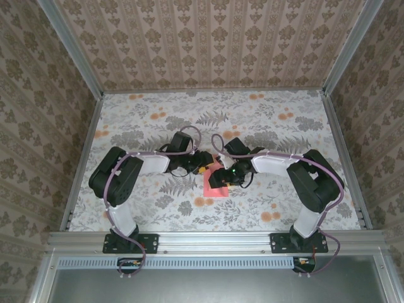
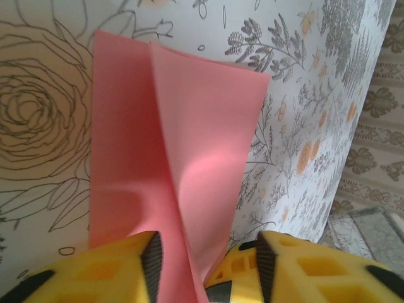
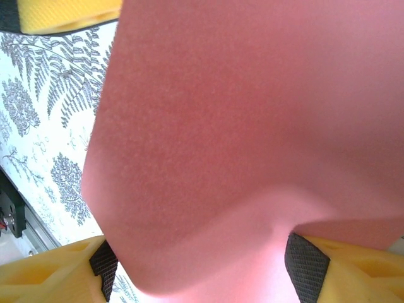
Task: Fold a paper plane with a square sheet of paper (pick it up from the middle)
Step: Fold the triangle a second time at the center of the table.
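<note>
1. Closest to lens: yellow fingers (image 2: pixel 95 278) of left tool (image 2: pixel 208 259), spread either side of a raised ridge in the sheet of paper (image 2: pixel 189 158), not yet pinching it.
2. Found at middle of table (image 1: pixel 158 120), between both tools, humped up rather than flat.
3. Right tool (image 3: pixel 205 265) spread wide, with sheet bulging between its pads (image 3: pixel 306 262); cannot tell whether pressing it.
4. Likely to crease off-centre if clamped on a skewed ridge; likely to crumple if squeezed from both sides together; liable to tear if pulled opposite ways.
5. Counted: one sheet, two tools, four pads.
</note>
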`<state>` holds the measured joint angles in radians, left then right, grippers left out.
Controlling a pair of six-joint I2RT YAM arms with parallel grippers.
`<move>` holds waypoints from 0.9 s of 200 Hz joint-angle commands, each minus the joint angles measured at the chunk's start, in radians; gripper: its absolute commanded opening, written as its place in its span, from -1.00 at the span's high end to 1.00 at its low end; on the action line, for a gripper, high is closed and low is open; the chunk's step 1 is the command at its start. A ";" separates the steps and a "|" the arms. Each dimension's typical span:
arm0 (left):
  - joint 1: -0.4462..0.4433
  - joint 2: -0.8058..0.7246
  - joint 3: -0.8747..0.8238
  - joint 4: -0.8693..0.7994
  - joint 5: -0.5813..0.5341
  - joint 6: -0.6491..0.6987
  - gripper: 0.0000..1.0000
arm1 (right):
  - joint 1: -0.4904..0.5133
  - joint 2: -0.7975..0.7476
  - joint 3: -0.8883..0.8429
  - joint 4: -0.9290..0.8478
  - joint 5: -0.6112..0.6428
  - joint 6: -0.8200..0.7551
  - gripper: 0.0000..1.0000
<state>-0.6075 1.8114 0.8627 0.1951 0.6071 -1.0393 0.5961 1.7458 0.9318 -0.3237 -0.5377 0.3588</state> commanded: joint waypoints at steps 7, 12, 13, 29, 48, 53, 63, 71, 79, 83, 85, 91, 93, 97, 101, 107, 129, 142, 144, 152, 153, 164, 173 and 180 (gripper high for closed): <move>-0.003 0.023 0.020 0.024 0.019 0.007 0.29 | -0.004 0.031 -0.061 0.069 0.019 -0.011 -0.59; -0.003 0.025 0.020 0.024 0.019 0.008 0.34 | -0.007 0.022 -0.061 0.080 0.007 -0.009 -0.60; -0.003 0.026 0.019 0.023 0.019 0.009 0.34 | -0.008 0.019 -0.061 0.082 0.003 -0.008 -0.60; -0.003 0.031 0.020 0.020 0.017 0.020 0.46 | -0.017 -0.020 -0.060 0.117 -0.033 0.020 -0.61; -0.003 0.038 0.027 0.004 0.014 0.044 0.60 | -0.029 -0.078 -0.055 0.158 -0.049 0.058 -0.60; -0.002 0.040 0.029 -0.002 0.014 0.052 0.63 | -0.032 -0.094 -0.056 0.174 -0.045 0.071 -0.59; 0.000 0.042 0.033 -0.012 0.014 0.070 0.69 | -0.041 -0.121 -0.058 0.193 -0.017 0.099 -0.55; 0.002 0.044 0.036 -0.019 0.016 0.085 0.72 | -0.049 -0.134 -0.056 0.196 0.029 0.125 -0.50; 0.005 0.046 0.040 -0.027 0.018 0.096 0.73 | -0.059 -0.137 -0.052 0.194 0.077 0.145 -0.40; 0.006 0.047 0.040 -0.029 0.020 0.101 0.73 | -0.063 -0.133 -0.049 0.191 0.095 0.157 -0.36; 0.007 0.048 0.039 -0.030 0.021 0.102 0.73 | -0.064 -0.131 -0.046 0.190 0.106 0.162 -0.34; 0.009 0.047 0.040 -0.029 0.025 0.107 0.74 | -0.070 -0.122 -0.041 0.189 0.127 0.174 -0.27; 0.010 0.046 0.039 -0.029 0.025 0.108 0.74 | -0.071 -0.117 -0.038 0.189 0.130 0.181 -0.24; 0.012 0.046 0.039 -0.031 0.026 0.110 0.74 | -0.073 -0.106 -0.032 0.189 0.136 0.187 -0.19; 0.012 0.046 0.039 -0.032 0.027 0.113 0.74 | -0.073 -0.095 -0.022 0.186 0.140 0.196 -0.15; 0.014 0.045 0.039 -0.033 0.028 0.114 0.74 | -0.073 -0.073 -0.005 0.176 0.147 0.206 -0.07; 0.015 0.042 0.036 -0.036 0.029 0.115 0.73 | -0.073 -0.001 0.044 0.164 0.153 0.238 0.17; 0.015 0.039 0.031 -0.036 0.029 0.115 0.72 | -0.073 0.029 0.067 0.157 0.167 0.250 0.23; 0.016 0.037 0.032 -0.034 0.029 0.115 0.72 | -0.073 0.032 0.069 0.155 0.170 0.252 0.24; 0.016 0.036 0.027 -0.032 0.029 0.112 0.71 | -0.073 0.048 0.079 0.148 0.183 0.260 0.25; 0.016 0.036 0.027 -0.032 0.029 0.111 0.70 | -0.073 0.049 0.080 0.148 0.184 0.260 0.25; 0.015 0.032 0.021 -0.024 0.029 0.106 0.68 | -0.073 0.068 0.089 0.136 0.200 0.271 0.26; 0.014 0.028 0.014 -0.013 0.050 0.097 0.65 | -0.073 0.081 0.095 0.121 0.217 0.279 0.27; 0.014 0.026 0.002 0.001 0.060 0.086 0.62 | -0.073 0.092 0.099 0.114 0.226 0.285 0.28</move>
<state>-0.5987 1.8458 0.8772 0.1764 0.6228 -0.9558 0.5213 1.8015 0.9974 -0.1612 -0.3744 0.5999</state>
